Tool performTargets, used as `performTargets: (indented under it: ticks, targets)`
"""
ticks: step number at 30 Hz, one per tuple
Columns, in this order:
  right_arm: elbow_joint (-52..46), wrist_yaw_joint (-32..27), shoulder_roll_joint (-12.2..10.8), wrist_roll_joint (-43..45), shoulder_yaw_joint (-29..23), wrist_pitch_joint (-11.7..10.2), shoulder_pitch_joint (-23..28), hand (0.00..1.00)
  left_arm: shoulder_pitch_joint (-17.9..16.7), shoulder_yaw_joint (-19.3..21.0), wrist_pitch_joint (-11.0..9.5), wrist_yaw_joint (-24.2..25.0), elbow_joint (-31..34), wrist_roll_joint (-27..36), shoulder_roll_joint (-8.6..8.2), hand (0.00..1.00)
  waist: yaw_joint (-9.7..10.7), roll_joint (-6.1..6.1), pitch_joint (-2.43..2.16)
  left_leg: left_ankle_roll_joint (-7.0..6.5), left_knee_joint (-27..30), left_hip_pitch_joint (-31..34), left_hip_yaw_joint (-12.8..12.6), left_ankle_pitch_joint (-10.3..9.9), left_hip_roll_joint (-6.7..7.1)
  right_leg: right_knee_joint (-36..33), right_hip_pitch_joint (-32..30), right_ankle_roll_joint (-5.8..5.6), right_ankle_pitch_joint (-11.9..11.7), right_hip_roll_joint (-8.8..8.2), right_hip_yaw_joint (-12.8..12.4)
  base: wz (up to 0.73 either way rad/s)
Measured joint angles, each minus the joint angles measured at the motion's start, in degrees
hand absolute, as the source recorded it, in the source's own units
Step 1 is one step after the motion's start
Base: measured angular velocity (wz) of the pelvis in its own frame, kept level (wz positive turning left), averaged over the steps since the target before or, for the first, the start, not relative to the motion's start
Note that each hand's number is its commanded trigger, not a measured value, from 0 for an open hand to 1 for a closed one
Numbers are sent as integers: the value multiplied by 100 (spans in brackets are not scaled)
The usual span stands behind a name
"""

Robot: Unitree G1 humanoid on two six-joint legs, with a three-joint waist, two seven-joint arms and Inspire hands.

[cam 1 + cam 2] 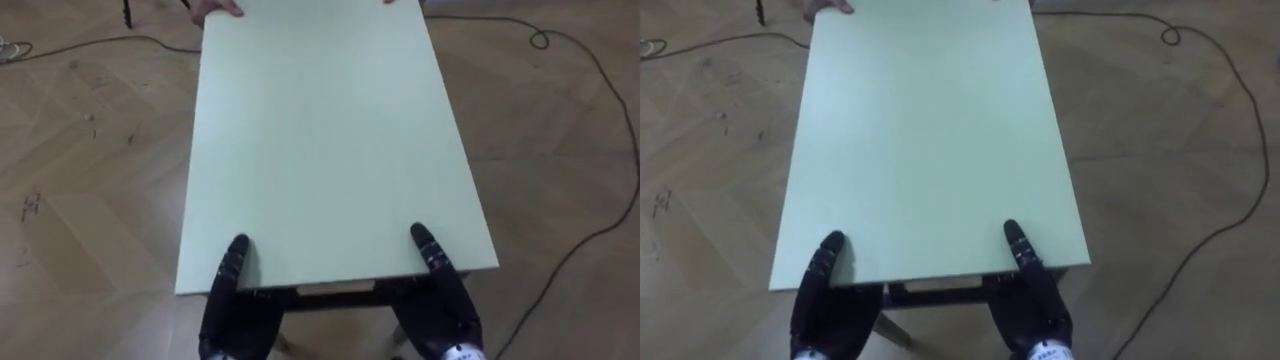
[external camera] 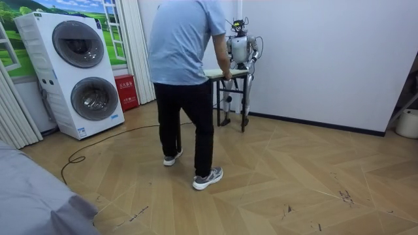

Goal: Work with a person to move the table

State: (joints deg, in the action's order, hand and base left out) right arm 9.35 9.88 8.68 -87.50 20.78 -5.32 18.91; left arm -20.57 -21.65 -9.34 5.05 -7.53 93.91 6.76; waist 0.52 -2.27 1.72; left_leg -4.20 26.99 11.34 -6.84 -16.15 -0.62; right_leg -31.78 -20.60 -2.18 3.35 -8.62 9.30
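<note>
- Left eye view: the table (image 1: 330,150) fills the middle of the frame, with its near edge at the bottom.
- The left hand (image 1: 235,300) grasps this edge at lower left and the right hand (image 1: 440,295) at lower right. Each thumb lies on the top and the palm is below the edge.
- A person's hand (image 1: 215,8) holds the far end at the top of the frame, partly cut off.
- Room view: the person (image 2: 186,78) stands in the centre with the back to the camera, at one end of the table. The robot stands at the other end, near the white wall (image 2: 326,59).
- The robot's hands are too small here to judge. A washer (image 2: 78,72) is at the left.
- Right eye view: it is the same scene, with both hands clamped on the near edge.
- The fingers under the top are hidden, so I cannot say how deep the grip is. The table legs are mostly hidden too.
- I think the carry is in progress. To do it well, both hands should hold with equal force, the top should be level, and the steps should match the person's pace without any pull to the side.
</note>
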Motion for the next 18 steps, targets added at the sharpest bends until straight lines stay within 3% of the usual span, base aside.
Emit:
performTargets:
  ticks: [2, 3, 5, 7, 9, 12, 18]
  targets:
    - [0, -2, -103, -94, 5, -35, 129, 100, 13, 21, -1, -46, 4, -198, 21, 100, 86, 145, -12, 49, -73, 1, -139, 94, -11, -608, 288, -184, 623, -144, -146, 50]
    - [0, -1, -95, -223, 52, -82, 166, 100, 17, 15, 16, -79, 3, -249, 18, 100, 67, 192, -17, 60, -91, 7, -212, 127, -13, -539, 570, -204, 889, -125, -247, 26]
    - [0, -2, -31, -262, 82, -96, 131, 100, 16, 7, 26, -80, 6, -249, -1, 100, -12, 197, -16, 132, -105, 24, -241, 184, 4, 47, 840, -211, 1021, -19, -294, -24]
    - [0, -26, -30, -289, 97, -140, 124, 100, 22, 12, 22, -101, 12, -328, 1, 100, -120, 179, -15, 187, -256, 16, -225, 316, 8, 568, 969, -138, 926, 95, -287, -23]
    - [0, -43, -29, -374, 149, -149, 128, 100, 18, 9, -3, -103, 20, -409, 52, 100, -204, 202, -16, 236, -593, -51, -230, 528, -73, 1139, 1075, -132, 675, 268, -261, -11]
    - [-1, -40, -42, -393, 240, -244, 126, 100, 3, -9, -80, -103, 21, -459, 80, 100, -211, 272, -5, 253, -972, -158, -225, 762, -80, 1525, 1202, -35, 444, 311, -148, 0]
    - [-1, 69, -42, -400, 303, -356, 128, 100, -34, -31, -116, -79, 120, -494, 95, 100, -244, 332, -19, 331, -1126, -142, -96, 834, -102, 1700, 1288, 36, 404, 390, -62, 9]
